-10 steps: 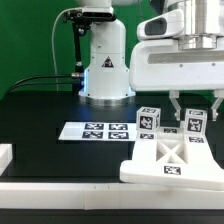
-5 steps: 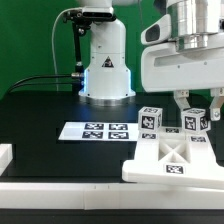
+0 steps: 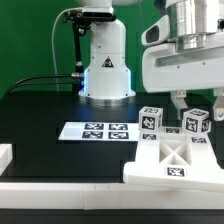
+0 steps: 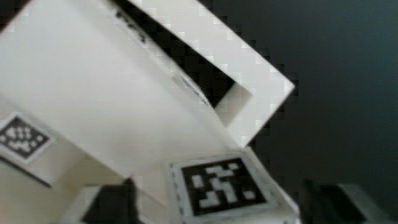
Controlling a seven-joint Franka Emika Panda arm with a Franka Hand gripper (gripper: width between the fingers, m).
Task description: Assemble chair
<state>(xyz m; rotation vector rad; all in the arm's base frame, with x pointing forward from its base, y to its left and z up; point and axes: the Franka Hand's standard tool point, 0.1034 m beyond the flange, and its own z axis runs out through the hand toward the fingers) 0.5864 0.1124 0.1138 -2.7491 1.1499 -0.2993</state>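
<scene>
The chair [image 3: 172, 160] is seen lying flat on the black desk [image 3: 45, 115], at the exterior view's right. The gripper [image 3: 195, 104] is positioned above it; its fingers [image 3: 179, 101] appear spread, astride a tagged block [image 3: 197, 122], apparently without contact.

The arm hangs wrist-down, gripper [image 3: 197, 104] pointing straight at the table — its 2 fingers [image 4: 114, 203] stand apart, 1 on each side, touching nothing.
</scene>
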